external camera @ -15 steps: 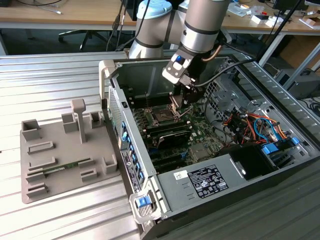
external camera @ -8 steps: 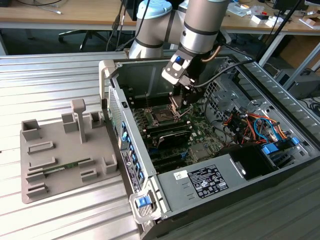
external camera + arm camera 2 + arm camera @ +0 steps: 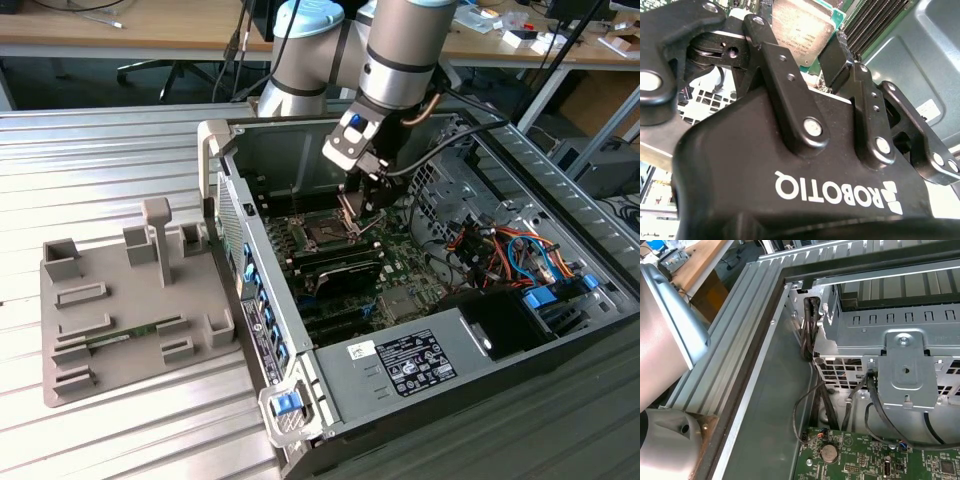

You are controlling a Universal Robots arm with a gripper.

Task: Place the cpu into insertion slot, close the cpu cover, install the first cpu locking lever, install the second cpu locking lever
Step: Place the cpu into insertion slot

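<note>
- Ribbed grey metal table (image 3: 120, 150) carries the whole set-up; wooden desks (image 3: 120, 25) strewn with cables stand along the far side of the room.
- On the exterior view's left of the table lies a grey moulded tray (image 3: 130, 365) with posts and pockets.
- Just beside it, toward the exterior view's right, sits an open computer case (image 3: 290, 150) with its green circuit board (image 3: 400, 265) facing up.
- Silver arm (image 3: 400, 50) reaches in from the far side, and its gripper (image 3: 352, 210) hangs just above the insertion slot (image 3: 325, 234), a black square with a silver rim and a dark middle.
- In the second wrist view the gripper (image 3: 796, 36) is clamped on the cpu (image 3: 802, 22), with black fingers (image 3: 834, 55) on either side of it.
- That chip is flat and square, with a silver-grey top and a green edge; long memory slots (image 3: 875, 20) run just beyond it.
- In the first wrist view a perforated metal drive cage (image 3: 900, 330) stands over the board's far corner, near a coin battery (image 3: 829, 453).
</note>
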